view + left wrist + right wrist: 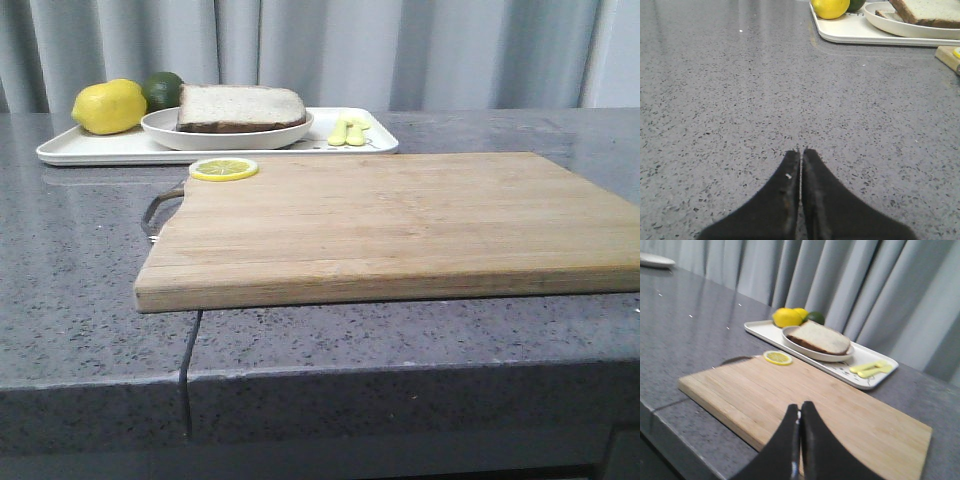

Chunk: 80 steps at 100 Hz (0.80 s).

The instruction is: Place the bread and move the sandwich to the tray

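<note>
The white tray lies at the back left of the counter. On it stands a round white dish holding the sandwich, of which I see the pale top slice of bread with its dark crust; what lies under that slice is hidden. Neither gripper shows in the front view. In the left wrist view my left gripper is shut and empty above bare grey counter, well short of the tray. My right gripper is shut and empty over the wooden board, with the bread beyond it.
A large wooden cutting board with a metal handle fills the middle of the counter; a thin lemon slice lies on its far left corner. A lemon, a lime and yellow utensils share the tray.
</note>
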Each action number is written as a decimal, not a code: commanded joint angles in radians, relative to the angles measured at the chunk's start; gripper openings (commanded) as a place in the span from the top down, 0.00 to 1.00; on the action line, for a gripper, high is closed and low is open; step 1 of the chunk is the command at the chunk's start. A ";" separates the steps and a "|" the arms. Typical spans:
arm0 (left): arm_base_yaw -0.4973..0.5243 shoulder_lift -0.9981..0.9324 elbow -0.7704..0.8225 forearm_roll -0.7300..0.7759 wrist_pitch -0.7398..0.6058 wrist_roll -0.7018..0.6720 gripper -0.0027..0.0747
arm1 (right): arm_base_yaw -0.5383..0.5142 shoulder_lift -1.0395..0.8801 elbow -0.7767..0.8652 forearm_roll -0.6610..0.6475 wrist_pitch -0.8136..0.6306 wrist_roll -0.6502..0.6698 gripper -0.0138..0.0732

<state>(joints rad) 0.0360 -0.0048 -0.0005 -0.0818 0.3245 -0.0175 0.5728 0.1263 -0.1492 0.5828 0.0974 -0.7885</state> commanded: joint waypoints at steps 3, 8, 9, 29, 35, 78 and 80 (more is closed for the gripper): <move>0.002 -0.030 0.016 -0.008 -0.050 0.000 0.99 | -0.105 0.011 -0.001 -0.145 -0.079 0.212 0.91; 0.002 -0.030 0.016 -0.008 -0.050 0.000 0.99 | -0.165 0.011 0.016 -0.199 -0.089 0.340 0.91; 0.002 -0.030 0.016 -0.008 -0.050 0.000 0.99 | -0.173 0.011 0.018 -0.208 -0.091 0.357 0.91; 0.002 -0.030 0.016 -0.008 -0.050 0.000 0.99 | -0.351 0.006 0.099 -0.519 -0.191 0.734 0.91; 0.002 -0.030 0.016 -0.008 -0.050 0.000 0.99 | -0.384 0.006 0.128 -0.583 -0.231 0.805 0.91; 0.002 -0.030 0.016 -0.008 -0.050 0.000 0.99 | -0.580 -0.159 0.179 -0.636 0.016 0.869 0.91; 0.002 -0.030 0.016 -0.008 -0.050 0.000 0.99 | -0.581 -0.160 0.180 -0.638 0.033 0.869 0.91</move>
<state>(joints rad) 0.0360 -0.0048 -0.0005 -0.0818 0.3245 -0.0159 0.0000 0.0008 0.0265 -0.0367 0.1210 0.0752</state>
